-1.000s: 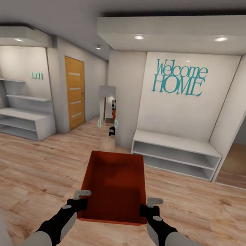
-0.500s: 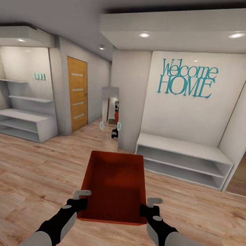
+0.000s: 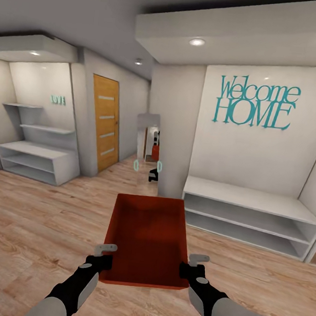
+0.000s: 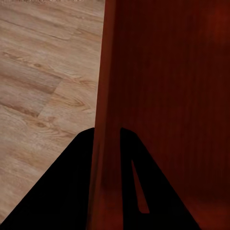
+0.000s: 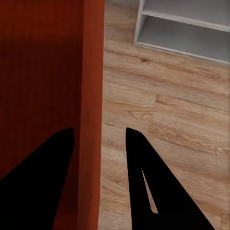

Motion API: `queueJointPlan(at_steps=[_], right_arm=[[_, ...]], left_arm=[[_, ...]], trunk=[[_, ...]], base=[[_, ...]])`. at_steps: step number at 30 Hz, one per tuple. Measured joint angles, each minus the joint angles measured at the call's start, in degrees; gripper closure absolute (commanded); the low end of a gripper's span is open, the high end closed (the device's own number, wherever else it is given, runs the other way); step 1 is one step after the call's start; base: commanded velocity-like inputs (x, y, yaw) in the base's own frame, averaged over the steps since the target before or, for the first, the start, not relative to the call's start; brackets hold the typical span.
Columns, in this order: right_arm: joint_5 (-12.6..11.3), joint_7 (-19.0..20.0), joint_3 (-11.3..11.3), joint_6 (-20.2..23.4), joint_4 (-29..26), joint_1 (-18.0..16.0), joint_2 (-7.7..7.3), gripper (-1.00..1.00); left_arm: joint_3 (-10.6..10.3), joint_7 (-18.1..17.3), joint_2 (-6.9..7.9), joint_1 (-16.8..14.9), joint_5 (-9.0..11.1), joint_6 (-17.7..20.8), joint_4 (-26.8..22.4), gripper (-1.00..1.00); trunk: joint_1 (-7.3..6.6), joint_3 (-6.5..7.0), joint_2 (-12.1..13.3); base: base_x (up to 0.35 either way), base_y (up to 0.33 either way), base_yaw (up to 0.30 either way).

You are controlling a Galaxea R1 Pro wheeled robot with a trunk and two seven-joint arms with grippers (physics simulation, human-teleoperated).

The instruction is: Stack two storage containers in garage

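Lower centre, container point(image 3: 147, 239): held above the wood floor point(image 3: 35, 223), long axis pointing away toward the white shelf point(image 3: 248, 220).
Left claw point(image 3: 103, 263): clamped on its left wall.
Right claw point(image 3: 189, 271): clamped on its right wall.

1. Recessed ceiling spotlights point(image 3: 197, 42) give bright, even, soft-shadowed light.
2. Head view stretches things near its edges.
3. Wrist views render fingers point(image 5: 158, 191) as flat black silhouettes; no blur.
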Motion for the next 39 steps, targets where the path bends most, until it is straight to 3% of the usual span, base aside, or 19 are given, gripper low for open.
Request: queueJointPlan(at_steps=[28,39], right_arm=[[0.11,0.00,-0.09,0.00,0.00,0.00,0.00,1.00],[0.11,0.09,-0.10,0.00,0.00,0.00,-0.07,1.00]], left_arm=[[-0.01,0.03,-0.01,0.01,0.01,0.01,-0.02,1.00],[0.00,0.10,-0.07,0.00,0.00,0.00,0.00,1.00]], trunk=[[0.00,0.00,0.00],[0.00,0.00,0.00]], base=[[0.324,0.000,0.241],[0.324,0.000,0.052]])
